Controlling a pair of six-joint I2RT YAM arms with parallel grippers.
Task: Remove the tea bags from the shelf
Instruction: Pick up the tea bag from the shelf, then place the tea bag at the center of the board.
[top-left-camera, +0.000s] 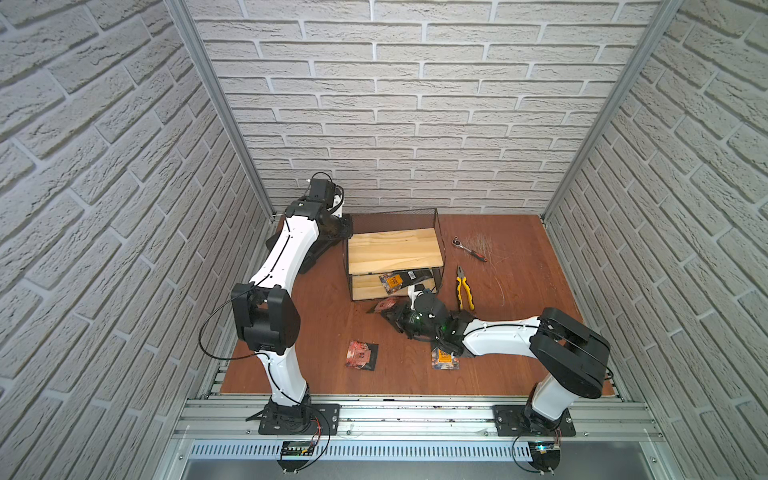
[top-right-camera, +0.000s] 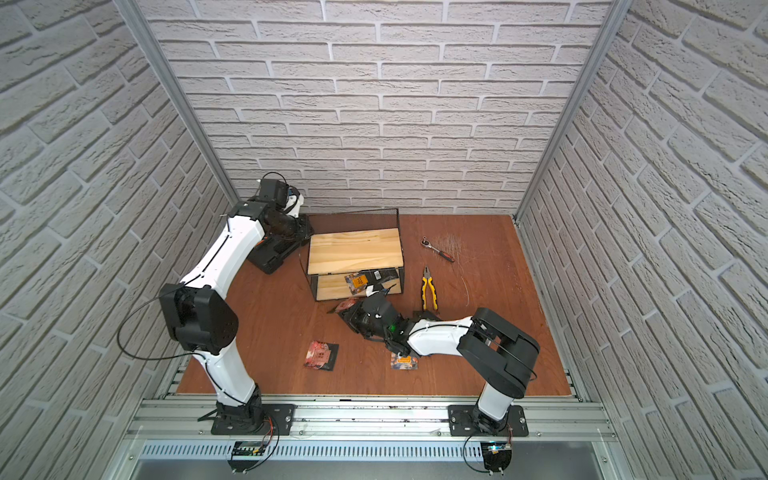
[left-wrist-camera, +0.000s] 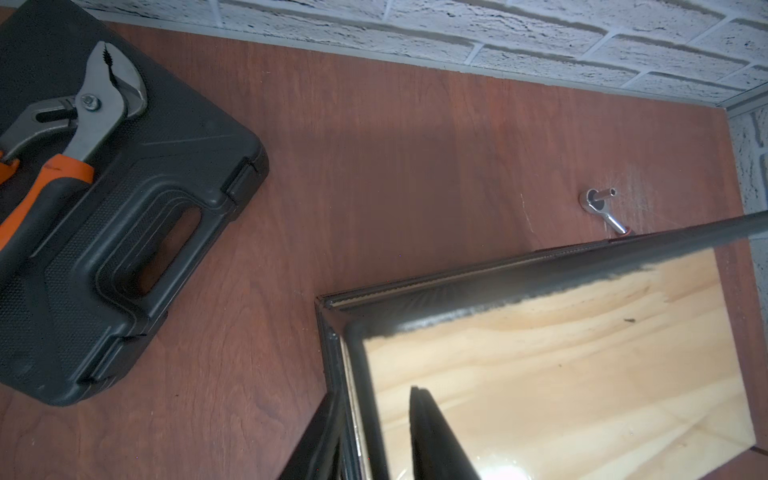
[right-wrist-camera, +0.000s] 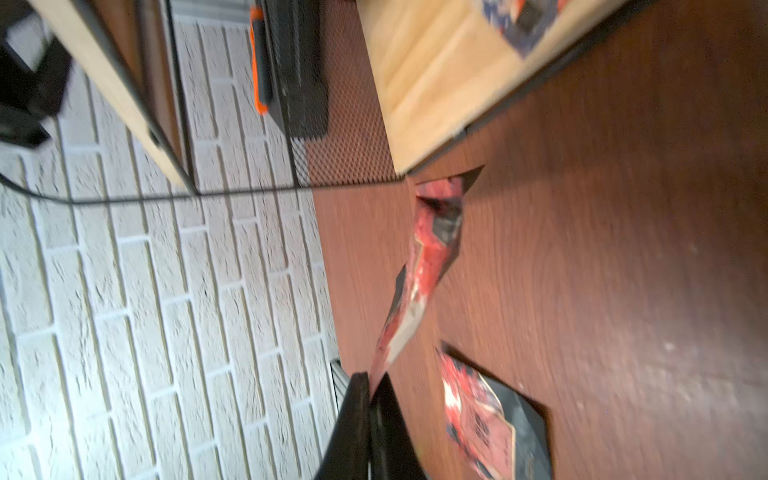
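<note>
Most of the lower tier of the small two-tier rack of pine boards in a black wire-mesh frame (top-left-camera: 395, 249) is hidden under its upper board. In both top views only the front strip shows, carrying a black foil sachet bearing an orange label (top-left-camera: 392, 282) and a second dark sachet (top-left-camera: 417, 274) whose print is too small to read. The right wrist view is smeared with blur, yet it shows the right end effector (right-wrist-camera: 369, 384) clamped on the edge of a red foil tea sachet (right-wrist-camera: 432, 249). This sachet sticks out edge-on, off the shelf and just beside the lower board's front corner (whether its far tip touches the reddish-brown wooden worktop (top-left-camera: 324, 374) I cannot tell). The right arm lies low, its forearm stretched across the worktop toward the shelf front and covering part of another orange-labelled sachet (top-left-camera: 445, 359). A red sachet on black backing (top-left-camera: 361, 354) lies flat, well clear of the shelf. The left arm arches back with its wrist raised near the rear wall. The left end effector (left-wrist-camera: 417, 395), fingers open and holding nothing, is cut off by the picture's edge, hangs over a corner of the upper board, and is lost behind the arm in the top views.
</note>
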